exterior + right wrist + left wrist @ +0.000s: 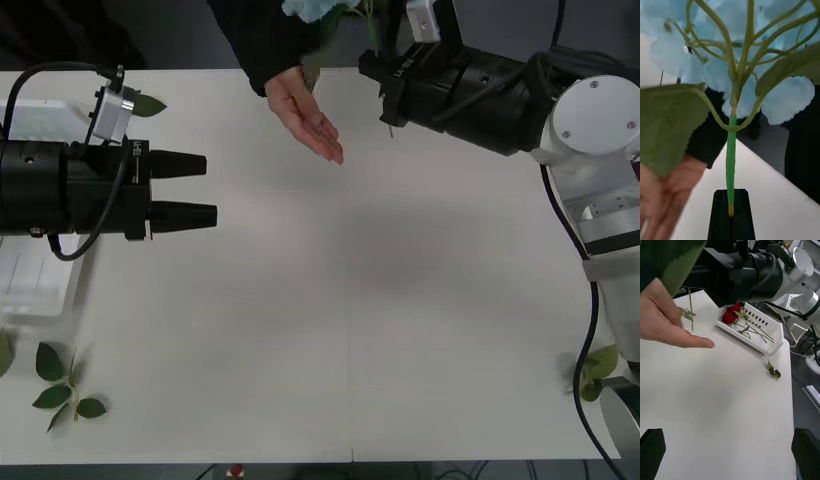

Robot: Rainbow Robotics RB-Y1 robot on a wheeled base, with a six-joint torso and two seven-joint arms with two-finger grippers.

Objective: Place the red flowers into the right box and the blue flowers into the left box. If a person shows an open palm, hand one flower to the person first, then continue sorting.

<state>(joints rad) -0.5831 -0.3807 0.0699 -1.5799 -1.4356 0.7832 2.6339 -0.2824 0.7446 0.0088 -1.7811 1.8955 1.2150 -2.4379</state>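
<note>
A pale blue flower [720, 71] on a green stem [730, 157] is pinched between the black fingers of my right gripper [730, 215], which is shut on the stem's lower end. That gripper [378, 68] is raised over the table's far edge, beside a person's open palm [308, 120]; the blue bloom [315, 8] rises at the top. The palm [670, 322] sits just below the leaves. Red flowers [731, 314] lie in the white right box [771, 343]. My left gripper [205, 190] hovers open at the left with nothing in it, over the left box [30, 285].
Loose green leaves lie at the front left [62, 388], by the front right edge [598, 368] and next to the right box [773, 371]. The person's dark sleeve [255, 35] reaches in from the far side. Bare white table [380, 300] stretches between the arms.
</note>
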